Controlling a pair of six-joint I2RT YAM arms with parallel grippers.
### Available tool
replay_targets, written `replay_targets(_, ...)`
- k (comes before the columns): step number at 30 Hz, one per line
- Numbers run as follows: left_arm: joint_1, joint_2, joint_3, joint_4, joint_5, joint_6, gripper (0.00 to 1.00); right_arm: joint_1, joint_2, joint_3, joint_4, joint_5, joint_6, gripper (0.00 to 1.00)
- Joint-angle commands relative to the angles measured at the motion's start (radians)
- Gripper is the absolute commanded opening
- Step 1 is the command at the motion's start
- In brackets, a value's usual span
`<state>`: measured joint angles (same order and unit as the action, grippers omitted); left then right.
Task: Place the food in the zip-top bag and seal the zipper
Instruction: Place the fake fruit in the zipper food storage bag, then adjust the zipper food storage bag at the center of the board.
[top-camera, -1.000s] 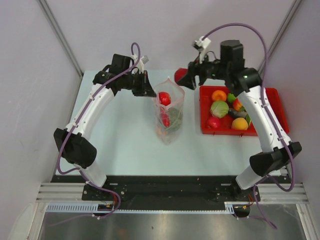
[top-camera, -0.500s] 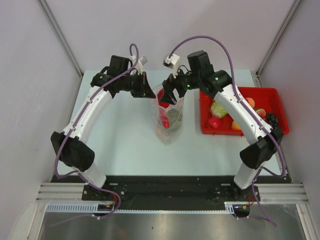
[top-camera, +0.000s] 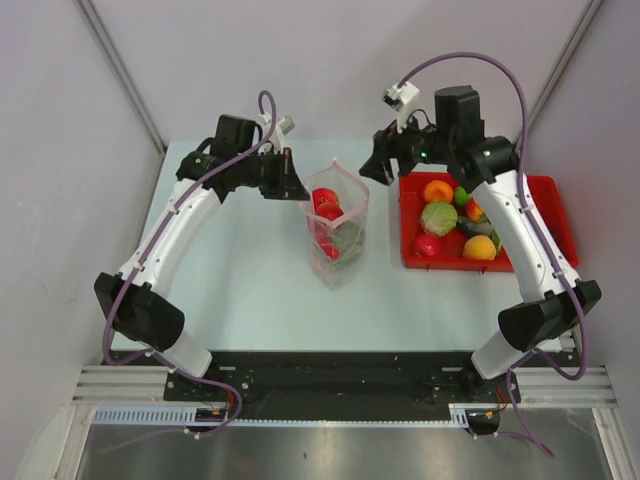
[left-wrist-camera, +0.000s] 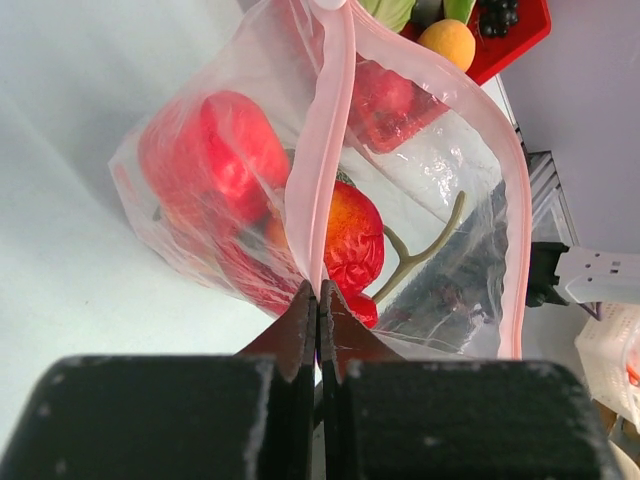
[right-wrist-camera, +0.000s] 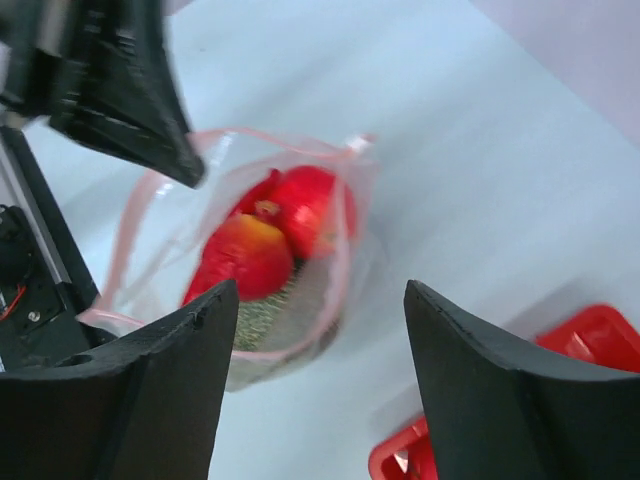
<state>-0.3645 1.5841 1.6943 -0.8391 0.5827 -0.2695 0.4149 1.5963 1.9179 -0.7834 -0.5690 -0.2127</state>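
Observation:
The clear zip-top bag (top-camera: 340, 235) stands upright mid-table with its mouth open, and red toy food (top-camera: 326, 200) lies inside. My left gripper (top-camera: 297, 186) is shut on the bag's pink zipper (left-wrist-camera: 330, 150) at the left rim and holds it up. The left wrist view shows the jaws (left-wrist-camera: 318, 292) pinched on the strip. My right gripper (top-camera: 376, 165) is open and empty. It hangs between the bag and the tray, above the table. In the right wrist view (right-wrist-camera: 320, 310) the bag (right-wrist-camera: 250, 260) lies below and left. More food sits in the tray: an orange (top-camera: 437, 190), a green cabbage (top-camera: 438, 217), a red piece (top-camera: 428, 245).
The red tray (top-camera: 555, 183) lies at the right of the table and also shows in the left wrist view (left-wrist-camera: 515, 35). Grey walls enclose the table at the back and sides. Both arm bases sit at the near edge.
My right gripper carried a red piece over the bag mouth, and has now drawn back to the right, open and empty. The left gripper kept its hold on the rim.

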Motion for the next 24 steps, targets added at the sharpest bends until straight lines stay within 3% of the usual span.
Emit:
replay_targets(1, -0.01, -0.045, -0.001, 0.028, 0.011, 0.036, 0.0, -0.056, 0.016, -0.048, -0.023, -0.071, 0.048, 0.7)
replay_targets(11, -0.04, -0.033, 0.019, 0.012, 0.016, 0.076, 0.0, -0.056, 0.037, -0.184, -0.053, -0.256, 0.102, 0.52)
replay_targets(12, -0.042, -0.03, 0.022, 0.012, 0.014, 0.079, 0.0, -0.076, 0.039, -0.197, -0.053, -0.3, 0.131, 0.46)
replay_targets(13, -0.045, -0.03, 0.022, 0.011, 0.016, 0.082, 0.0, -0.083, 0.037, -0.203, -0.027, -0.38, 0.15, 0.23)
replay_targets(15, -0.054, -0.023, 0.031, 0.021, 0.019, 0.084, 0.0, -0.091, 0.015, -0.223, 0.021, -0.434, 0.241, 0.0)
replay_targets(19, -0.091, 0.0, 0.067, 0.035, 0.081, 0.082, 0.02, -0.044, -0.1, -0.394, 0.331, -0.381, 0.463, 0.0)
replay_targets(24, -0.137, 0.013, 0.073, 0.055, 0.193, 0.072, 0.09, 0.07, -0.134, -0.448, 0.378, -0.209, 0.535, 0.0)
